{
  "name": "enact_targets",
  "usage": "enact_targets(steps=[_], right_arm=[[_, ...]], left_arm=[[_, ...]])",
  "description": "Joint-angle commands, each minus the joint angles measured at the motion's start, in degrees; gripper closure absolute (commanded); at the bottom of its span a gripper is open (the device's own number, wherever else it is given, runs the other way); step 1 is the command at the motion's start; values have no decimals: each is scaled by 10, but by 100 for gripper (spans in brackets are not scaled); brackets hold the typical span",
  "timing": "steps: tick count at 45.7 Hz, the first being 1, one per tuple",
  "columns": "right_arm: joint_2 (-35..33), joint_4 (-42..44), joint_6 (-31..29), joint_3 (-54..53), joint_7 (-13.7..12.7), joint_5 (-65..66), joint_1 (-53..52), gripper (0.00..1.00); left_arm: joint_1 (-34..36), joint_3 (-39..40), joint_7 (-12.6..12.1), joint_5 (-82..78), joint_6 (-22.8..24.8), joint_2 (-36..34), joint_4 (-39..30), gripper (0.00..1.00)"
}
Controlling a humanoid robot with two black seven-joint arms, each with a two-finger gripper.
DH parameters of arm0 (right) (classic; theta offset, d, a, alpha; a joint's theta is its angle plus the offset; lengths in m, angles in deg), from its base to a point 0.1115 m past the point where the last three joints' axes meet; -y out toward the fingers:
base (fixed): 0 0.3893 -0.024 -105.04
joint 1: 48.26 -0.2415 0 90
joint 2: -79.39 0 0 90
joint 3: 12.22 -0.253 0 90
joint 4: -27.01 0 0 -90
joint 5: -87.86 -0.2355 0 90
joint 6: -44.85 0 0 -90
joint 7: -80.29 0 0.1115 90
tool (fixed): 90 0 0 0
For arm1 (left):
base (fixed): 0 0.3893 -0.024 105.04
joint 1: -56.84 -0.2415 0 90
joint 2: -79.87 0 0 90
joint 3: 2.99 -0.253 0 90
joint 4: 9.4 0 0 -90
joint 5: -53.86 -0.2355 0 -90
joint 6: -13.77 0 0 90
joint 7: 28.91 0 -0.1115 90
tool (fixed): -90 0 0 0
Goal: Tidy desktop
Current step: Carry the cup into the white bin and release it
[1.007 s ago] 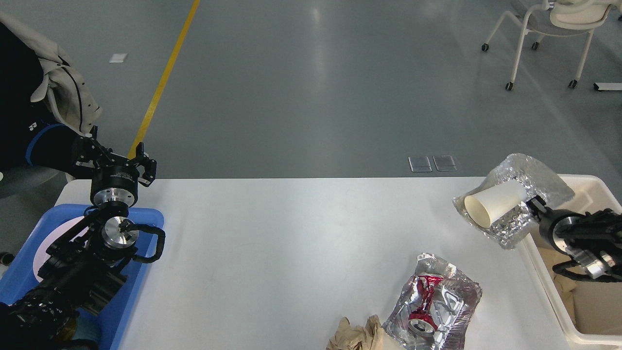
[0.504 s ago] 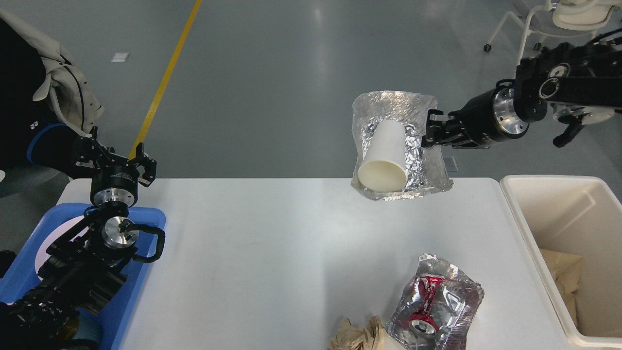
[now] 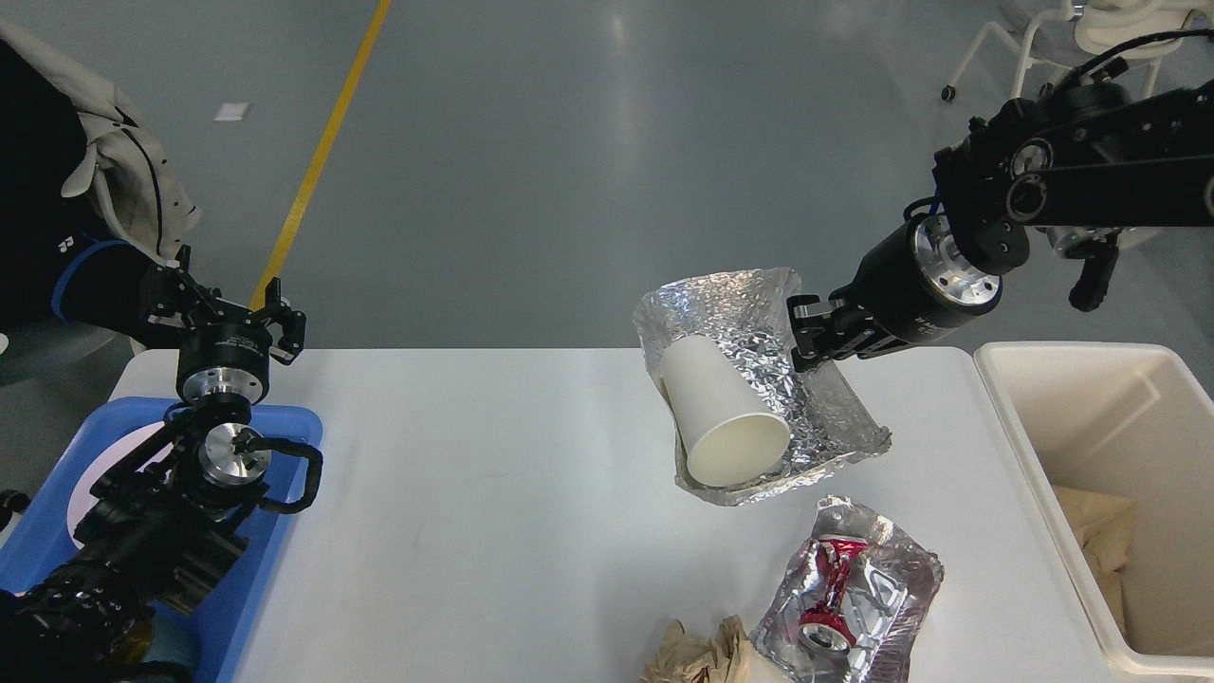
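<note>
Desktop [image 3: 493, 493]: wide plain white top, rounded corners, smooth, fills lower view from blue tray [image 3: 285, 531] at left edge to cream bin [image 3: 1020, 446] at right edge. Grey glossy floor [image 3: 588, 171] beyond far edge, yellow line [image 3: 318, 156] running diagonally, white chair [image 3: 1053, 47] top right. Middle stretch of top bare and open; clutter bunched near front right. Foil sheet [image 3: 749, 323] with white paper cup [image 3: 723, 417] lying in it, mouth toward viewer, near table centre-right, pinched at its right edge by right gripper [image 3: 801, 334]. Second foil piece with crushed red can [image 3: 835, 593] just below, brown crumpled paper [image 3: 697, 655] at front edge touching it. Left gripper [image 3: 228, 308] over far left corner above tray, fingers spread wide, holding nothing.
</note>
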Motion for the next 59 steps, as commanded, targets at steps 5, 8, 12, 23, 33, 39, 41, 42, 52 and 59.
enact_targets(steps=[5,8,12,23,33,39,41,42,52,59], right_arm=[[-28,90,33,57,-1,-2,66,100],[-48,132,60,63,0,-3,106,100],[-69,202,123,64,0,-16,175,100],[-91,396,247,62,1,-125,386,100],[-91,540,303,49,0,-175,548,100],[-92,564,311,49,0,-222,604,100],[-89,570,319,49,-1,-239,620,100],[-86,575,325,49,-1,-247,628,100],[-49,580,382,50,-2,-261,677,100],[-45,580,382,50,-4,-261,685,100]], left_arm=[[0,0,1,0,0,0,0,2],[0,0,0,0,0,0,0,2],[0,0,1,0,0,0,0,2],[0,0,0,0,0,0,0,2],[0,0,0,0,0,0,0,2],[0,0,0,0,0,0,0,2],[0,0,0,0,0,0,0,2],[0,0,0,0,0,0,0,2],[0,0,1,0,0,0,0,2],[0,0,0,1,0,0,0,2]])
